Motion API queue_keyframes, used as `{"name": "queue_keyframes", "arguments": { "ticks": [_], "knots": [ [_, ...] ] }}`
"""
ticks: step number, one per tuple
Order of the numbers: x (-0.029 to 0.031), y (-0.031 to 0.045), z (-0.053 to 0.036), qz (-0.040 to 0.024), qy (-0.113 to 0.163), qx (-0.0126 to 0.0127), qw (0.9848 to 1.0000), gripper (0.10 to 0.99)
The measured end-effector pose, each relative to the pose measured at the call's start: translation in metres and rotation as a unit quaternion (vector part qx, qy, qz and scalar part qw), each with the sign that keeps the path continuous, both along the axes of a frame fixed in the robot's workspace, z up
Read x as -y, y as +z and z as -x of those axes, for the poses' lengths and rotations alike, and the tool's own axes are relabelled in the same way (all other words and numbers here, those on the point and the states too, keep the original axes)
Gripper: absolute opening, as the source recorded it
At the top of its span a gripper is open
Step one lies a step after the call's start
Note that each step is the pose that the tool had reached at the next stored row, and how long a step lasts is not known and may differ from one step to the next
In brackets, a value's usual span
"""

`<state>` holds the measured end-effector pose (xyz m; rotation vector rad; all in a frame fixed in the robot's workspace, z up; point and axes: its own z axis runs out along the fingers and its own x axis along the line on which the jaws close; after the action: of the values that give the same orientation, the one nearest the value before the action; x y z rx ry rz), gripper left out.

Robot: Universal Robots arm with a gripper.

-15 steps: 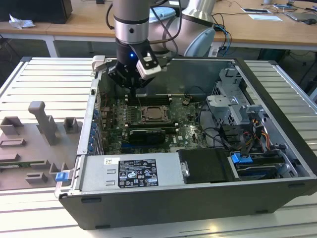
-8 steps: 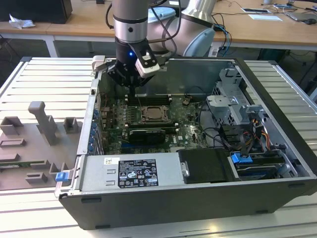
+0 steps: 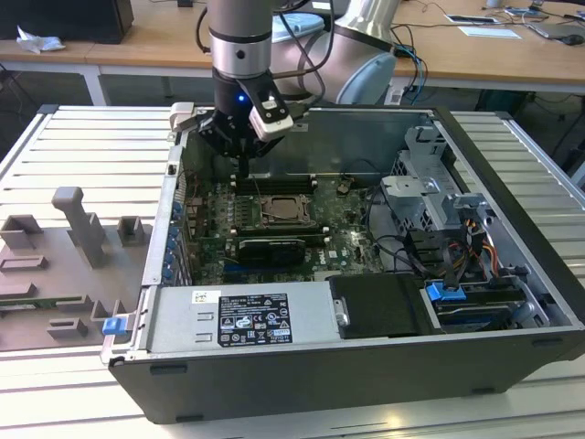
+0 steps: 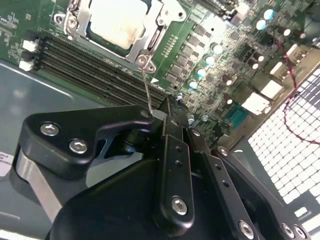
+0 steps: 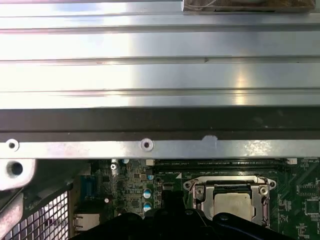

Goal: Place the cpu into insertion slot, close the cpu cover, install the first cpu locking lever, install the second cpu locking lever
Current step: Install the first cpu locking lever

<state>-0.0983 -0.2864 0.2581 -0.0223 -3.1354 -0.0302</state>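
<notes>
In the PC case [image 3: 302,366], cpu [image 4: 117,22] sits in insertion slot [image 3: 263,216] w/ cpu cover [image 4: 149,39] down over it. My gripper [image 4: 159,112]: jaws pinched narrow on thin lever wire [image 4: 146,85].

The cpu [image 4: 116,22] is pale silver-beige, the cpu cover [image 4: 149,37] and locking lever [image 4: 146,87] silvery, the circuit board [image 4: 182,42] green with teal-topped capacitors [image 4: 201,73], the memory slots [image 4: 85,62] and gripper [image 4: 159,116] black, the grille [image 4: 295,130] a white-squared grid.

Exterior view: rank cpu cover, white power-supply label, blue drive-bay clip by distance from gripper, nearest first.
1. cpu cover, mid-board, closest to the gripper.
2. white power-supply label, case front.
3. blue drive-bay clip, exterior view's right.
</notes>
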Motion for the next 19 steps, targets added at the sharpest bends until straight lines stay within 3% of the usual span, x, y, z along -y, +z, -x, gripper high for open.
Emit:
{"name": "queue_keyframes", "arguments": {
  "ticks": [5,19],
  "knots": [
    [-0.0006,-0.0003,-0.0111,0.0,0.0,0.0,1.0,0.106],
    [-0.0003,-0.0005,-0.0196,0.0003,0.0,0.0,1.0,0.106]
  ]
}}
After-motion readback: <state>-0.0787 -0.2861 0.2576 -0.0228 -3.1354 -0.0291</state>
